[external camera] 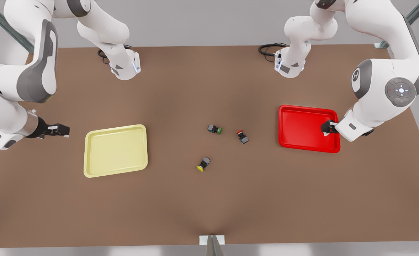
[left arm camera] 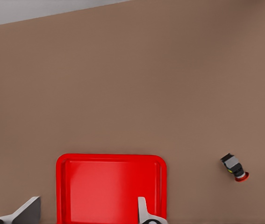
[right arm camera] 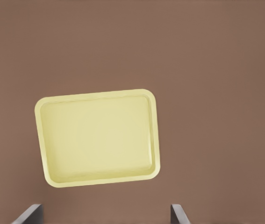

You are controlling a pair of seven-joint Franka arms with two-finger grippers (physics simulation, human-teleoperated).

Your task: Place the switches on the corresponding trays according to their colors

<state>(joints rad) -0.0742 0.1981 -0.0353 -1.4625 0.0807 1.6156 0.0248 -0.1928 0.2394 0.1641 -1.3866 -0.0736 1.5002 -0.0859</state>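
Three grey switches, yellow-capped switch (external camera: 203,164), green-capped switch and red-capped switch (external camera: 242,137), lie between bare yellow tray (external camera: 115,150) and red tray (external camera: 308,128); left gripper (external camera: 328,127) and right gripper (external camera: 61,130) hover spread.

Lighting: even, diffuse and bright, no single source apparent. Brown table (external camera: 209,199) showed soft darker mottling, deepest around the centre and toward 6 o'clock near its edge. Shadows: faint, tight contact shadows under the switches and along tray rims. Glare: a mild pale sheen on the red tray (left arm camera: 111,186) floor in the left wrist view; the yellow tray (right arm camera: 97,137) matte. Focus: uniform; no visible edge distortion.
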